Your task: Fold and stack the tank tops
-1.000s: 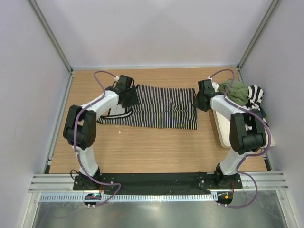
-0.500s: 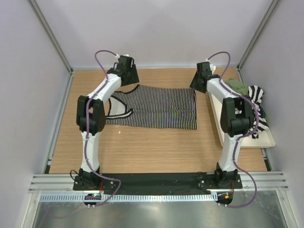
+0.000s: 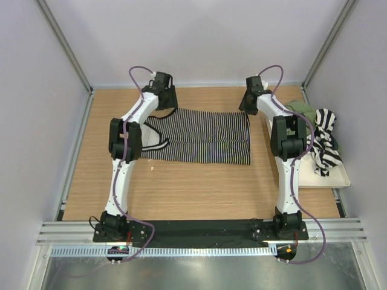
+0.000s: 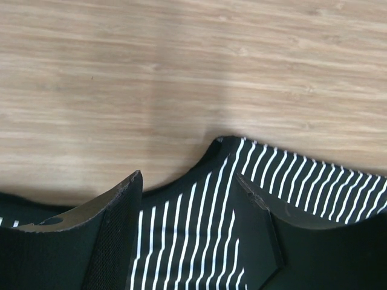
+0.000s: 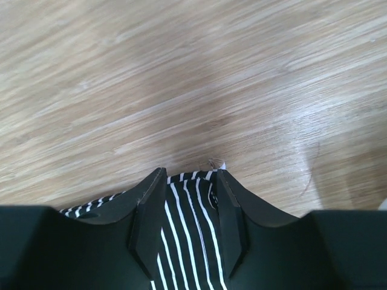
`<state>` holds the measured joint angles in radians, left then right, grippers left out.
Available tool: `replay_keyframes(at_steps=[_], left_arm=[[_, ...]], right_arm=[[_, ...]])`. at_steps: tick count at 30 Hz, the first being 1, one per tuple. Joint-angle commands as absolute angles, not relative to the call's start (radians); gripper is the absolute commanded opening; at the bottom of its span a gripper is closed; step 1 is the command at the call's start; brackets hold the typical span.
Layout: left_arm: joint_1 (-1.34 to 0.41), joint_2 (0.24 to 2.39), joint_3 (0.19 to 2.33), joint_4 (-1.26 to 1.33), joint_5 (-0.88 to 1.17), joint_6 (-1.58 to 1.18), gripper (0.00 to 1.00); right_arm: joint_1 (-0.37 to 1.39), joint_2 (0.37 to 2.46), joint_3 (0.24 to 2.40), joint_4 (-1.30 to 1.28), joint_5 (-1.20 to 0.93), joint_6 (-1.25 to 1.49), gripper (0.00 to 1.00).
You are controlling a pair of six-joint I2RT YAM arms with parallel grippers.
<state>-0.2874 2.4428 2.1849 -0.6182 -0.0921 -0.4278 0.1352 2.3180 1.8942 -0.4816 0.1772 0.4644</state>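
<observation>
Pinstripe tank top (image 3: 199, 136) is laid flat mid-desk, neck and straps twd the left, hem twd the right. The desk (image 3: 181, 187) is bare wood around it.

L claw (image 3: 164, 99) is set low at the top's far-left corner. In the wrist view its fingers (image 4: 115, 241) are seen wide apart w/ the black-trimmed curved edge lying flat btwn them, so the claw is open and nothing is pinched.

R claw (image 3: 250, 103) is set low at the far-right corner, by the hem. Its fingers (image 5: 148, 220) are seen astride the very corner of the cloth. The cloth fills the space btwn them, narrower than on the L, but this claw is also open w/ no grip made.

The other 2 tops are heaped on the cream tray (image 3: 338, 179) at the desk's right edge. Olive top (image 3: 299, 110) is at the far end, and broad-stripe top (image 3: 325, 130) is bunched just beside it and draped twd the near end.
</observation>
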Motion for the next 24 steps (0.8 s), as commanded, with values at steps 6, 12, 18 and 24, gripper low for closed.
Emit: replay_keyframes(at_steps=[6, 12, 18, 24], left_arm=[[-0.278, 2.526, 2.332, -0.65, -0.044, -0.434, 0.64], [-0.278, 2.572, 2.37, -0.635, -0.028, -0.463, 0.61], [-0.285, 2.618, 2.414, -0.644, 0.026, -0.491, 0.61], [-0.29, 2.646, 2.447, -0.64, 0.026, -0.503, 0.52]], right_arm=[[0.132, 2.306, 1.914, -0.476, 0.164, 0.439, 0.37], [0.132, 2.321, 1.914, -0.471, 0.141, 0.437, 0.32], [0.132, 2.324, 1.914, -0.48, 0.161, 0.433, 0.31], [0.133, 2.321, 1.916, -0.482, 0.17, 0.433, 0.19]])
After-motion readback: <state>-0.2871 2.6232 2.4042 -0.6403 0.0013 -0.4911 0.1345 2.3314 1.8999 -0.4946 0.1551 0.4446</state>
